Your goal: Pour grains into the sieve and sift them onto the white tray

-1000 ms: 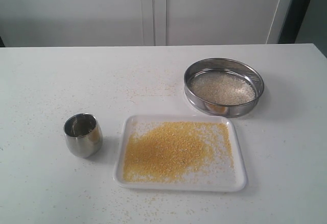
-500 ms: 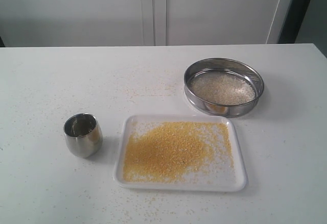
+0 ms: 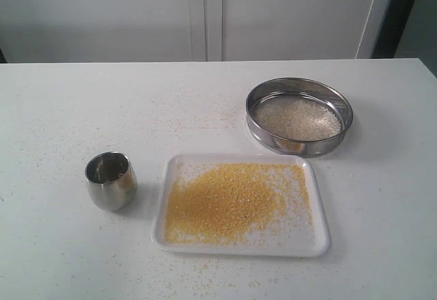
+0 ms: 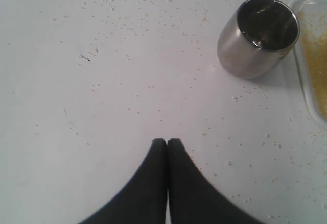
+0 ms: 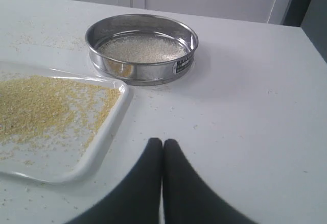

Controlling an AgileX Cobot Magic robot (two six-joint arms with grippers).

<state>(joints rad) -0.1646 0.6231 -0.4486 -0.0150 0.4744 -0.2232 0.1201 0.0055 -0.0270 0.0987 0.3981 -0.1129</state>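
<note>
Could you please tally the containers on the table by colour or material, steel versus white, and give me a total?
Steel: 2, the cup and the sieve
White: 1, the white tray
Total: 3

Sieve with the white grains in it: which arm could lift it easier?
Probably the right. The right pincer, shut, faces the sieve beside the white tray; the left pincer is over by the steel cup, farther away.
</note>
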